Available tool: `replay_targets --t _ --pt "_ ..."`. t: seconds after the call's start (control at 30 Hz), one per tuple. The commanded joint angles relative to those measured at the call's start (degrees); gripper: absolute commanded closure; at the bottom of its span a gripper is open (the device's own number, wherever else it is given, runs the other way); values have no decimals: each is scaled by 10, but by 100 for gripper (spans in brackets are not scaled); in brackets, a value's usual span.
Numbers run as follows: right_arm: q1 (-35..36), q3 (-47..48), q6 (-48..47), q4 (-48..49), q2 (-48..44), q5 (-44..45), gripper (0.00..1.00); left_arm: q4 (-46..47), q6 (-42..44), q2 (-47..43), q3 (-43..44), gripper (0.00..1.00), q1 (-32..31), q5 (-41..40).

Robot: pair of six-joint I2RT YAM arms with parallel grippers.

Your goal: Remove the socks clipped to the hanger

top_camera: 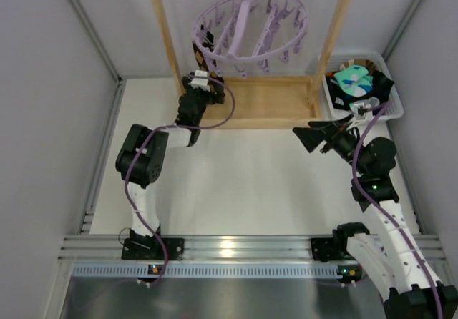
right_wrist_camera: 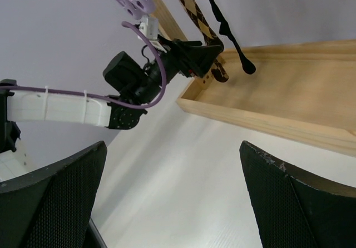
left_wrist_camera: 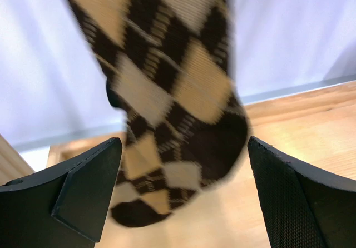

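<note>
Top view looks down from high behind the robot on frame (top_camera: 275,103), hanger (top_camera: 250,29) and table (top_camera: 243,190). Left wrist view faces the back wall, very near a checked sock (left_wrist_camera: 172,109) — right wrist view, farther off, looks leftward at that sock, the frame and left arm (right_wrist_camera: 61,108).

Left gripper (left_wrist_camera: 183,175) far forward, jaws wide; right gripper (right_wrist_camera: 172,192) nearer, jaws wide
</note>
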Motion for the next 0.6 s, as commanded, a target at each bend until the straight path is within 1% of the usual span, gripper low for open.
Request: replay_targets --t 0.0,0.03,0.07,0.13,0.17,0.2,0.27,0.4,0.57 --pt "14 -1 -10 38 3 2 1 42 53 -56 -20 2 -67 -162" --pt "16 -1 -10 37 1 2 1 35 65 -57 -18 1 -89 -186" --pt "16 -1 -10 35 0 3 1 34 72 -57 -7 2 -99 -252" --pt "17 0 -12 31 -6 2 1 34 111 -41 14 2 -125 -308" --pt "17 0 -13 29 -7 3 0 34 128 -31 31 2 -133 -375" --pt "17 0 -15 26 -11 3 1 34 142 -22 60 2 -137 -401" --pt "17 0 -16 25 -14 5 1 34 172 4 88 2 -143 -449" --pt "19 -3 -14 30 -10 5 0 35 202 44 137 2 -137 -468" --pt "24 -5 -13 35 -2 5 0 35 222 84 173 2 -120 -457"
